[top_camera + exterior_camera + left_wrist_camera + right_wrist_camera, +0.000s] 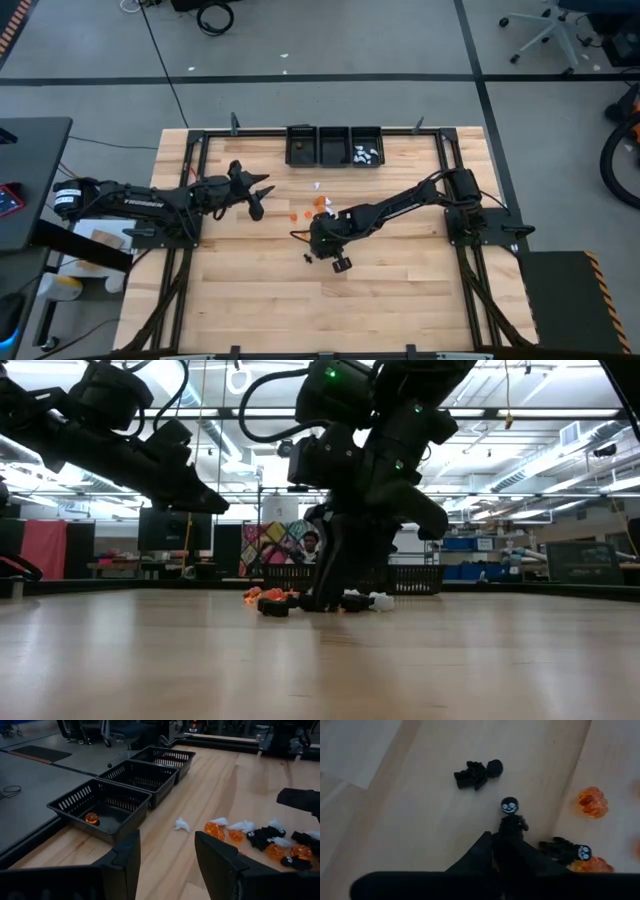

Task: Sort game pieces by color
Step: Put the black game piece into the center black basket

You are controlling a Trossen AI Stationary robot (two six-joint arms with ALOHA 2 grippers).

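Tiny orange, black and white game pieces (318, 207) lie in a loose cluster on the wooden table's middle; they also show in the left wrist view (260, 837). My right gripper (318, 243) points down at the cluster's near side, shut on a small black skull-faced figure (510, 815). Two more black figures (477, 774) (567, 850) and orange pieces (592, 802) lie around it. My left gripper (165, 855) is open and empty, hovering left of the cluster (256, 196). My right gripper pinches the black figure by its lower body (512, 831) between its two fingertips, coming from above and pointing down. The figure's white-faced head (509, 806) sticks out beyond the fingertips. Whether the figure is lifted off the table, I cannot tell.
Three small black bins stand in a row at the table's far edge: the left one (300, 146) holds an orange piece (91, 817), the middle one (332, 146) shows nothing, the right one (366, 150) holds white pieces. A black frame (190, 180) borders the table.
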